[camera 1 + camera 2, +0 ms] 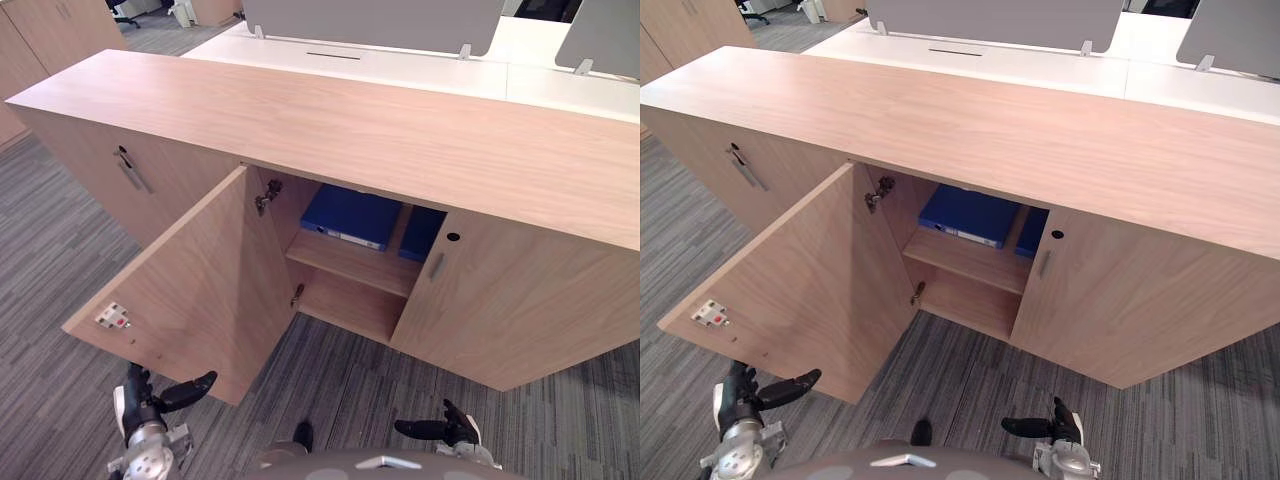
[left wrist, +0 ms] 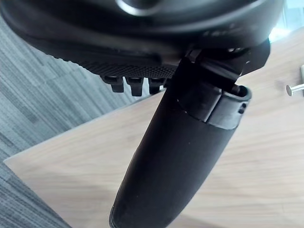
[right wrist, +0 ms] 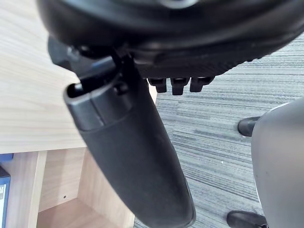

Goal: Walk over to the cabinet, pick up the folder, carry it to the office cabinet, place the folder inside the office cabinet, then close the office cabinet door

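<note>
A blue folder (image 1: 350, 215) lies flat on the upper shelf inside the low wooden cabinet (image 1: 350, 110), with a second blue folder (image 1: 422, 232) beside it, partly hidden behind the shut right door (image 1: 500, 300). The cabinet's left door (image 1: 200, 280) stands swung wide open toward me. My left hand (image 1: 150, 400) hangs low just in front of that door's lower edge, thumb (image 2: 180, 156) straight, holding nothing. My right hand (image 1: 445, 428) hangs low over the carpet before the right door, thumb (image 3: 133, 152) straight, also empty. A sliver of the blue folder (image 3: 4, 190) shows in the right wrist view.
The lower shelf (image 1: 345, 300) in the open compartment is bare. Another shut door with a metal handle (image 1: 130, 170) is further left. White desks (image 1: 400, 65) with grey screens stand behind the cabinet. Grey striped carpet (image 1: 350, 390) lies between me and the cabinet.
</note>
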